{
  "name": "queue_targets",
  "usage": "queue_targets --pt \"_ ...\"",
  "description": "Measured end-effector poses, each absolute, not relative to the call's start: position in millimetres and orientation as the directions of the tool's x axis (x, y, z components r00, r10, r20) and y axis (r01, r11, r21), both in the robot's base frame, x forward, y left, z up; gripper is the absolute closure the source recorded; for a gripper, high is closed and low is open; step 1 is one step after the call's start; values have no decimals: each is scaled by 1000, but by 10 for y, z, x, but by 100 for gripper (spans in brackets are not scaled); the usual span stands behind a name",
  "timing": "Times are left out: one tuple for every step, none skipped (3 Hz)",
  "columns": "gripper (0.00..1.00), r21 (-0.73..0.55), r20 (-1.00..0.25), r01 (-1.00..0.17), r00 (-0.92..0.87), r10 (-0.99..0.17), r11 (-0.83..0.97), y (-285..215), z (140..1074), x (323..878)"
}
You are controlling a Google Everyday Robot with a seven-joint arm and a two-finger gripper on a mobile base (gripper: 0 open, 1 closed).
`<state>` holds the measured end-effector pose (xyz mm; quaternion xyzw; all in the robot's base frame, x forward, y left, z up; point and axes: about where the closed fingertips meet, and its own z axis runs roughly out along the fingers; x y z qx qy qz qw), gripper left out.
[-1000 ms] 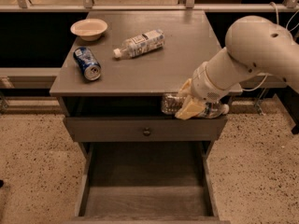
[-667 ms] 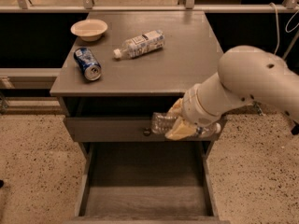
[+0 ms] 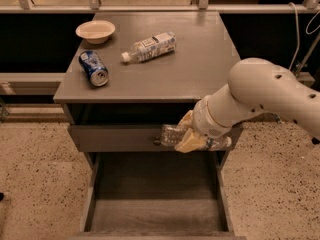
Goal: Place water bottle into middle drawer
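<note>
The gripper (image 3: 192, 138) was closed around the bottle (image 3: 170, 133), which lay sideways in its grasp. It hung in front of the upper drawer front (image 3: 115, 138), above the open drawer (image 3: 90, 204) and below the table (image 3: 200, 69) edge. The bottle looked light, thin-walled and crinkly, probably empty, so it would likely dent under a hard squeeze and could slip. A grasp across the mid-body, as here, seemed sound. A gentle, low release would suit it.

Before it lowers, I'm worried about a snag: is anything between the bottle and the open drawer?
Nothing visible does. The gripper holds the water bottle in front of the shallow drawer front, with the open middle drawer directly below.
</note>
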<state>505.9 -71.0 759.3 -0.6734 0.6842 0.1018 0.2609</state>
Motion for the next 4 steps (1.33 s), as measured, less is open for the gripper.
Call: queue_targets --pt "100 -159 -558 -985 30 -830 71 -513 7013 5078" --pt "100 -138 -622 -986 12 -783 95 -372 6289 5148" --pt "100 -101 -669 -985 -37 -742 140 -346 5530 5099" --pt "98 -20 -689 -986 -108 -717 168 -352 4764 4962"
